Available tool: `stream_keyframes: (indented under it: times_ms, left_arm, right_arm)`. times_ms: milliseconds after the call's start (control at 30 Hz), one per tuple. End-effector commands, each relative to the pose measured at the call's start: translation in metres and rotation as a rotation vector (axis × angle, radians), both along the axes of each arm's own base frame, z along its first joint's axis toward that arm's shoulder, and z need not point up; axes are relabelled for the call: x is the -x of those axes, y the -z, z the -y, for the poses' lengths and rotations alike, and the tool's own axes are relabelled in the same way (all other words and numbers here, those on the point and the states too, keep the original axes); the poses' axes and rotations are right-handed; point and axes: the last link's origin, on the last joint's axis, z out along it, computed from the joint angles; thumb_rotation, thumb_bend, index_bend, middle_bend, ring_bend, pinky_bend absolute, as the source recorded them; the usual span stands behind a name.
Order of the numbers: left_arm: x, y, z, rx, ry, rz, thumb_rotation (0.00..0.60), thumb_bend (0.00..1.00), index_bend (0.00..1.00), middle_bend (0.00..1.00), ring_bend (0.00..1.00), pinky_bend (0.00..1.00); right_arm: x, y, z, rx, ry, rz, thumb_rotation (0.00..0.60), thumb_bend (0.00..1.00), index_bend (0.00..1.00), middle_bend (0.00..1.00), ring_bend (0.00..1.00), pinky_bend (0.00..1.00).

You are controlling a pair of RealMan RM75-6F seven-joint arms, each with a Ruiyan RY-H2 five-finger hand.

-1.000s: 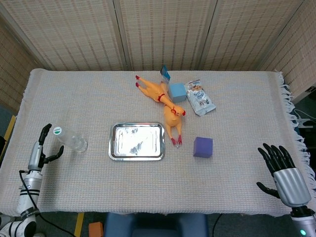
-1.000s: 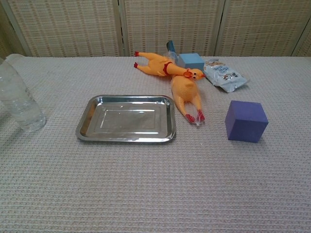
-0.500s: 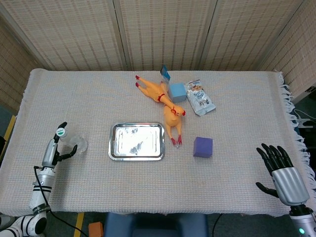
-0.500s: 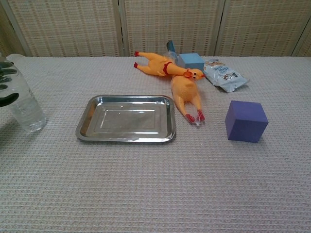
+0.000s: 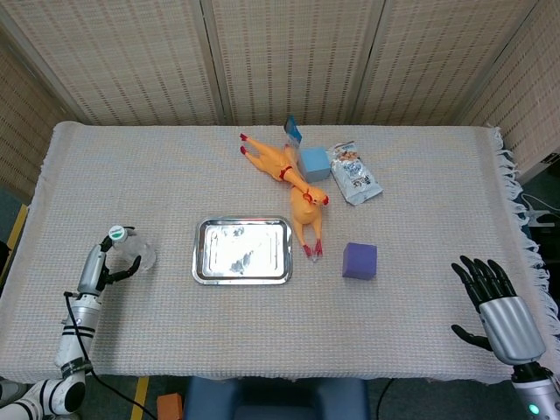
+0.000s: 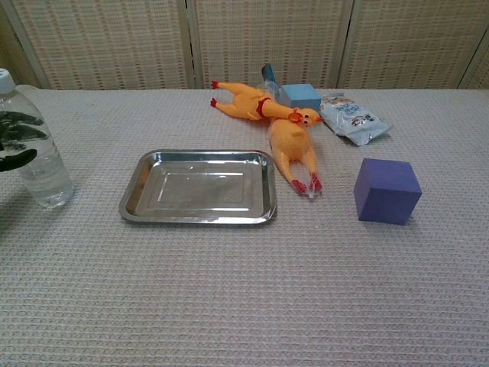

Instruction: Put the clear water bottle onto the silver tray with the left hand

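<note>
Clear water bottle [image 6: 34,157] stands upright on the table cloth [image 5: 420,210], left hand [image 5: 98,267] wrapped around it, dark fingers [image 6: 17,126] curled across its body. Silver tray [image 5: 242,250] lies just beyond the bottle on the hand's inner side, apart from it. Two rubber chickens [image 5: 293,188] past the tray's far corner, one touching its edge region. Purple cube [image 5: 360,260] farther on. Blue box [image 5: 313,163] and snack packet [image 5: 354,174] behind the chickens. Right hand [image 5: 494,302] at the table's opposite near corner, fingers spread, holding nothing.
</note>
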Motion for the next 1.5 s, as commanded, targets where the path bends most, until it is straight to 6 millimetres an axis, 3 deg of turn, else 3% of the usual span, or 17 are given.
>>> stream_keyframes:
  times_ms: [33,300,467,633,767,867,1100,1200,1300,1500]
  left_arm:
    - [0.000,-0.001,0.000,-0.002,0.001,0.003,0.600,0.38,0.32,0.36,0.20,0.22]
    - [-0.004,-0.008,0.001,-0.041,0.028,0.007,0.600,0.40,0.36,0.40,0.22,0.29]
    - [-0.003,-0.023,-0.002,-0.117,0.037,0.020,0.600,0.40,0.37,0.39,0.22,0.29]
    - [0.023,-0.053,-0.024,-0.247,-0.050,-0.086,0.600,0.41,0.37,0.39,0.22,0.29]
    - [0.036,-0.067,-0.035,-0.301,-0.109,-0.035,0.600,0.41,0.37,0.39,0.22,0.29]
    - [0.026,-0.062,-0.028,-0.268,-0.067,0.060,0.600,0.41,0.36,0.39,0.21,0.28]
    - [-0.035,-0.030,0.018,-0.043,0.121,0.250,0.600,0.41,0.35,0.38,0.21,0.28]
    - [-0.049,-0.019,0.028,0.020,0.159,0.282,0.600,0.41,0.33,0.35,0.18,0.26]
    - [-0.050,-0.016,0.025,0.015,0.169,0.266,0.600,0.41,0.33,0.35,0.18,0.25]
    - [-0.024,-0.035,-0.010,-0.100,0.086,0.178,0.600,0.41,0.32,0.35,0.18,0.25]
  right_arm:
    - [0.000,0.000,0.000,-0.003,0.000,0.000,0.600,0.00,0.00,0.00,0.00,0.00]
    - [0.000,0.002,0.001,-0.020,0.004,0.003,0.600,0.00,0.00,0.00,0.00,0.00]
    - [0.000,0.004,0.001,-0.040,0.005,0.003,0.600,0.00,0.00,0.00,0.00,0.00]
    - [-0.001,0.005,-0.001,-0.052,-0.001,0.008,0.600,0.00,0.00,0.00,0.00,0.00]
    - [-0.001,0.005,-0.002,-0.065,-0.003,0.011,0.600,0.00,0.00,0.00,0.00,0.00]
    - [-0.001,0.006,-0.001,-0.064,-0.001,0.007,0.600,0.00,0.00,0.00,0.00,0.00]
    - [-0.002,0.009,-0.003,-0.119,0.003,0.039,0.600,0.00,0.00,0.00,0.00,0.00]
    - [0.000,0.006,-0.001,-0.090,0.004,0.012,0.600,0.00,0.00,0.00,0.00,0.00]
    - [0.001,0.006,0.000,-0.070,0.013,0.007,0.600,0.00,0.00,0.00,0.00,0.00]
    - [0.001,0.005,0.000,-0.084,0.015,0.015,0.600,0.00,0.00,0.00,0.00,0.00]
